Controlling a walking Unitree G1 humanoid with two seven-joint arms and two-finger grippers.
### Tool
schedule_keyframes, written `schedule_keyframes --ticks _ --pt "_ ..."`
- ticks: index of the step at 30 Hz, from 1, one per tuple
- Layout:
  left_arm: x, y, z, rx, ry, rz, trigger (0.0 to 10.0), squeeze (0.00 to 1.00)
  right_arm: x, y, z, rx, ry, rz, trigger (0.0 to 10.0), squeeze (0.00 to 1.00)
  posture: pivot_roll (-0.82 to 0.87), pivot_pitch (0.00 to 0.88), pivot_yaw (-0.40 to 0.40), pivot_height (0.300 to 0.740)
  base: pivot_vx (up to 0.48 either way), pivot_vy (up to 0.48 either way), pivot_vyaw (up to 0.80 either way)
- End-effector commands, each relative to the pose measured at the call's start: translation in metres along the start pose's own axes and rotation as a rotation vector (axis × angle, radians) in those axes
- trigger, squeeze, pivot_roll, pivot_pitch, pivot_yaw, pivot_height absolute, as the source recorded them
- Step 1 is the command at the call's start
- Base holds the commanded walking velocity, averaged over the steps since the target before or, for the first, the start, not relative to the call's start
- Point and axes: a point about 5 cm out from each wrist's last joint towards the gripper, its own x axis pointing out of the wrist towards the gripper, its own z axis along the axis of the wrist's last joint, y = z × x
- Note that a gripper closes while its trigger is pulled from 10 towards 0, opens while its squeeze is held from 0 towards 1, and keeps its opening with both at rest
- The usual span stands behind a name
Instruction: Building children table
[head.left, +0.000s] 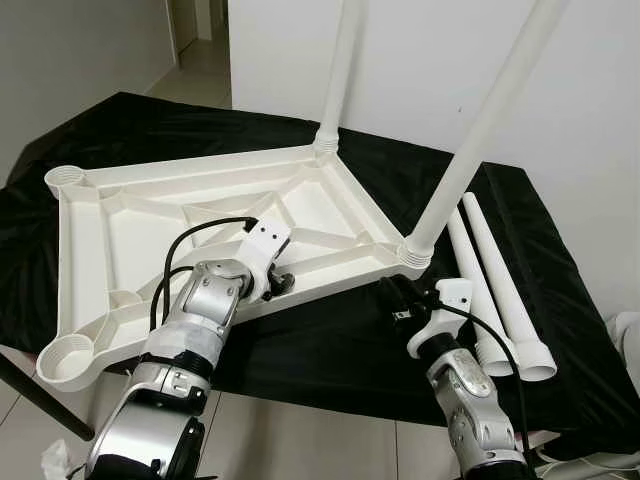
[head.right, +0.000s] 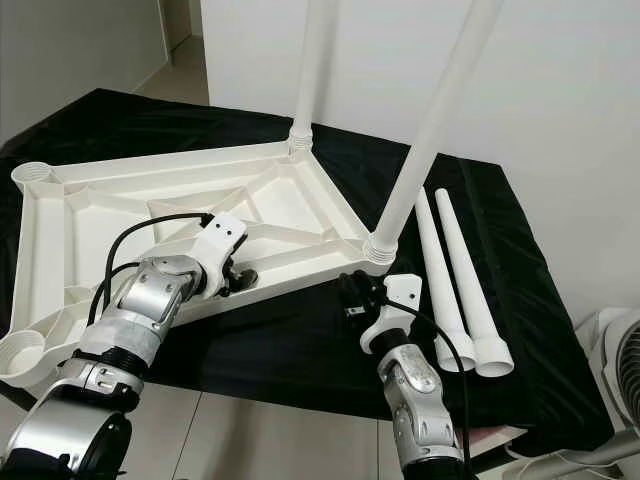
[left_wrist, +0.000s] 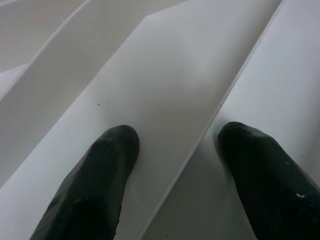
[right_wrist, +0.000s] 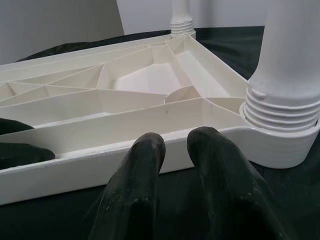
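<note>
— Right gripper (head.left: 392, 291)?
— Fingers lying nearly together, holding nothing, just before the upturned tabletop (head.left: 200, 215) rim.
— Left gripper (head.left: 282, 283)?
— Fingers standing apart, straddling a rib.
— Loose legs (head.left: 500, 290)?
— Lying on black cloth (head.left: 330, 350), rightward.

— Upturned tabletop (head.left: 200, 215) just ahead of the left gripper (left_wrist: 175, 150)?
— Smooth white plastic, faintly glossy.
— Under the right gripper (right_wrist: 175, 145)?
— Black cloth (head.left: 330, 350), matt, slightly creased.
— Fingers (left_wrist: 107, 165)?
— Black, rubbery, dull sheen.
</note>
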Motion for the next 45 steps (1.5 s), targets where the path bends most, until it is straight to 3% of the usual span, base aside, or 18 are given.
schedule_keyframes --ticks 1,3,4,5,6,7,25,26,29,32,33,34,35,40,41,42,43,45 --pt "0.002 0.007 0.001 -0.003 0.018 0.222 10.0 0.00 0.000 -0.002 -0.001 0.000 0.002 -0.012 10.0 0.00 -0.04 0.021 -0.079 0.740 0.000 0.000 0.00" --pt "0.002 0.007 0.001 0.015 0.014 0.229 10.0 0.00 0.000 -0.002 -0.001 0.000 0.002 -0.014 10.0 0.00 -0.04 0.021 -0.077 0.740 0.000 0.000 0.00" --pt "0.003 0.006 0.002 0.011 0.012 0.225 8.0 0.00 0.000 -0.002 -0.001 -0.001 0.002 -0.016 10.0 0.00 -0.04 0.021 -0.076 0.740 0.000 0.000 0.00" --pt "0.003 0.006 0.002 0.011 0.012 0.225 8.0 0.00 0.000 -0.002 -0.001 -0.001 0.002 -0.016 10.0 0.00 -0.04 0.021 -0.076 0.740 0.000 0.000 0.00" --pt "0.004 0.005 0.002 0.007 0.010 0.222 6.6 0.00 -0.001 -0.002 -0.001 -0.002 0.002 -0.018 10.0 0.00 -0.04 0.022 -0.073 0.740 0.000 0.000 0.00" --pt "0.004 0.005 0.003 -0.006 0.006 0.214 0.0 0.00 -0.001 -0.002 -0.001 -0.003 0.002 -0.020 10.0 0.00 -0.04 0.022 -0.073 0.740 0.000 0.000 0.00" --pt "0.005 -0.002 0.016 0.004 -0.038 0.203 0.0 0.00 0.001 -0.002 -0.001 -0.003 -0.003 -0.032 10.0 0.00 -0.04 0.018 -0.068 0.740 0.000 0.000 0.00" --pt "0.006 -0.012 0.027 0.056 -0.124 0.148 9.6 0.00 0.002 -0.002 -0.001 -0.003 -0.004 -0.032 10.0 0.00 -0.04 0.017 -0.070 0.740 0.000 0.000 0.00" --pt "0.006 -0.012 0.027 0.056 -0.124 0.148 9.6 0.00 0.002 -0.002 -0.001 -0.003 -0.004 -0.032 10.0 0.00 -0.04 0.017 -0.070 0.740 0.000 0.000 0.00" --pt "0.002 -0.027 0.042 0.172 -0.265 0.076 10.0 0.00 0.002 -0.001 -0.001 -0.003 -0.004 -0.031 10.0 0.00 -0.03 0.017 -0.070 0.740 0.000 0.000 0.00" --pt "0.002 -0.027 0.042 0.172 -0.265 0.076 10.0 0.00 0.002 -0.001 -0.001 -0.003 -0.004 -0.031 10.0 0.00 -0.03 0.017 -0.070 0.740 0.000 0.000 0.00" --pt "0.000 -0.030 0.046 0.153 -0.302 0.050 10.0 0.39 0.003 -0.001 -0.001 -0.003 -0.004 -0.031 10.0 0.00 -0.03 0.016 -0.068 0.740 0.000 0.000 0.00" --pt "-0.002 -0.032 0.047 0.114 -0.320 0.018 10.0 1.00 0.003 -0.001 -0.001 -0.002 -0.005 -0.032 10.0 0.00 -0.03 0.016 -0.066 0.740 0.000 0.000 0.00" --pt "-0.007 -0.031 0.053 0.088 -0.391 0.017 10.0 1.00 0.003 -0.001 -0.002 -0.002 -0.007 -0.034 10.0 0.00 -0.03 0.014 -0.063 0.740 0.000 0.000 0.00" --pt "-0.013 -0.031 0.060 0.086 -0.466 0.016 10.0 0.94 0.003 -0.001 -0.002 -0.001 -0.008 -0.035 10.0 0.00 -0.03 0.014 -0.063 0.740 0.000 0.000 0.00" --pt "-0.013 -0.031 0.060 0.086 -0.466 0.016 10.0 0.94 0.003 -0.001 -0.002 -0.001 -0.008 -0.035 10.0 0.00 -0.03 0.014 -0.063 0.740 0.000 0.000 0.00" --pt "-0.019 -0.031 0.066 0.085 -0.535 0.017 10.0 0.04 0.003 -0.001 -0.002 0.000 -0.008 -0.037 10.0 0.00 -0.03 0.014 -0.063 0.740 0.000 0.000 0.00" --pt "-0.026 -0.030 0.070 0.095 -0.598 0.034 10.0 0.00 0.003 -0.001 -0.002 0.002 -0.008 -0.037 10.0 0.00 -0.03 0.014 -0.063 0.740 0.000 0.000 0.00"
